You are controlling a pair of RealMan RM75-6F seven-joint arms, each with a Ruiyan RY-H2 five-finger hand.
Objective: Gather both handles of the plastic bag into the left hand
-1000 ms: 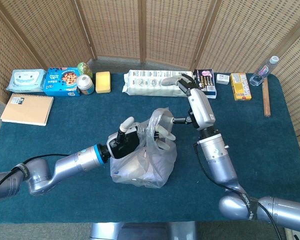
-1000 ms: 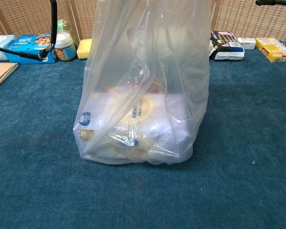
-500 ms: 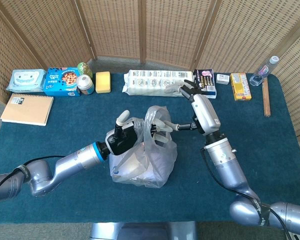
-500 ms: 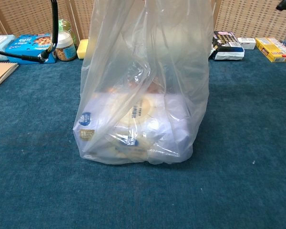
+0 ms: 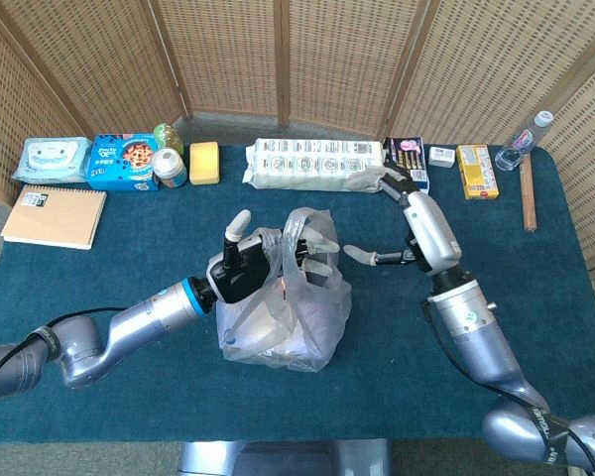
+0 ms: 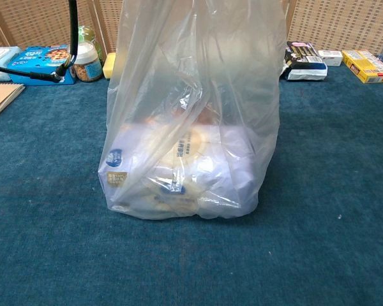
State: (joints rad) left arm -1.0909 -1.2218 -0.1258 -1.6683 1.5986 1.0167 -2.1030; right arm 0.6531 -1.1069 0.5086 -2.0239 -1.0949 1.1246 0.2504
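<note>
Tabletop (image 5: 99, 297) in dark blue carpet-like cloth is the largest thing we see, with wicker screens (image 5: 307, 59) standing behind it. Near its middle stands the clear plastic bag (image 5: 288, 312), upright and filled with pale packages; in the chest view the bag (image 6: 191, 127) fills about a third of the frame. We find our left hand (image 5: 240, 270) at the bag's upper left edge, its fingers (image 5: 238, 224) reaching open through the loop of a handle there, one fingertip pointing up. We cannot tell whether the second handle is also on that hand. Our right hand (image 5: 402, 223) hangs in the air to the right of the bag, apart from it, fingers spread with nothing between them. Along the far edge we see a long white pack (image 5: 312, 162), a notebook (image 5: 53, 216), a wipes pack (image 5: 52, 159), a blue snack bag (image 5: 121, 162), a yellow sponge (image 5: 204, 163), a yellow box (image 5: 476, 158) and a water bottle (image 5: 526, 139).
</note>
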